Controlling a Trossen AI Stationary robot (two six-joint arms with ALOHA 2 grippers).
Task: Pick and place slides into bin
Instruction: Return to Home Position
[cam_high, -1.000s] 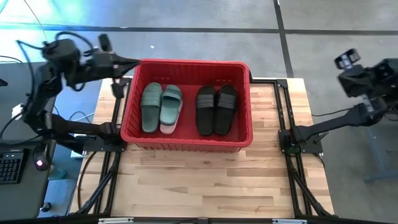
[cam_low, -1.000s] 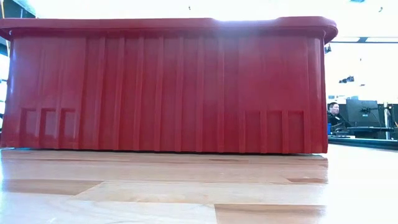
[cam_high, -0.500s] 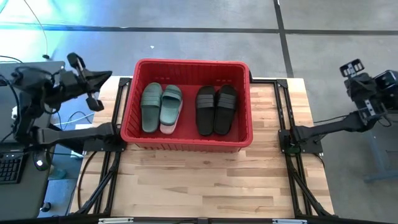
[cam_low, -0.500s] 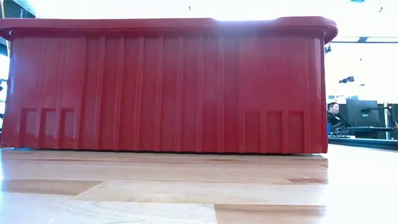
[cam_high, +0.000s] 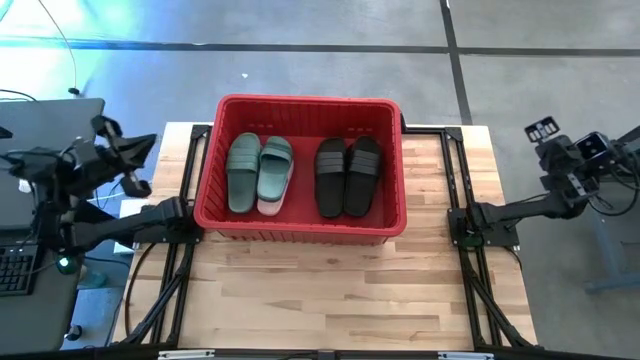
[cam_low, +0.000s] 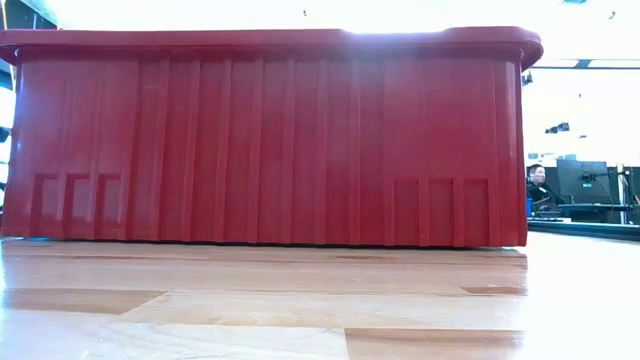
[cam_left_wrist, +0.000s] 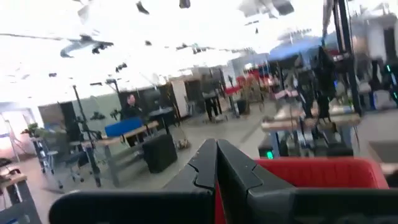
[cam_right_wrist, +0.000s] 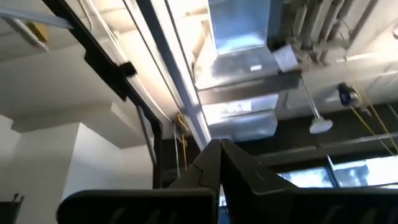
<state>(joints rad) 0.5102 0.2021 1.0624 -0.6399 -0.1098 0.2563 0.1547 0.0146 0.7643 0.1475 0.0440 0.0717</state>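
High view: the red bin (cam_high: 300, 104) stands at the back middle of the desk (cam_high: 330, 290). Inside it lie two green slides (cam_high: 243, 172) side by side on the left. A sliver of a pale pink slide (cam_high: 268, 207) shows under the right-hand green one. Two black slides (cam_high: 347, 177) lie side by side on the right. No slide shows on the desk outside the bin. The left hand (cam_high: 143, 148) hangs off the desk's left edge, well apart from the bin. The right hand (cam_high: 545, 130) sits beyond the desk's right edge, also well apart from it.

Low view: the bin's ribbed red wall fills most of the picture and rests flat on the desk. Neither hand shows here. A person (cam_low: 535, 182) sits at screens far behind on the right.

Left wrist view: the left hand's two fingers are pressed together with nothing between them. The bin's red rim lies beyond them.

Right wrist view: the right hand's fingers are likewise pressed together and empty, aimed up at ceiling ducts (cam_right_wrist: 239, 59).

Judged from this, loading looks complete and the step in hand is parking the arms. The next move calls only for both arms to settle at rest clear of the bin, with nothing to grasp.
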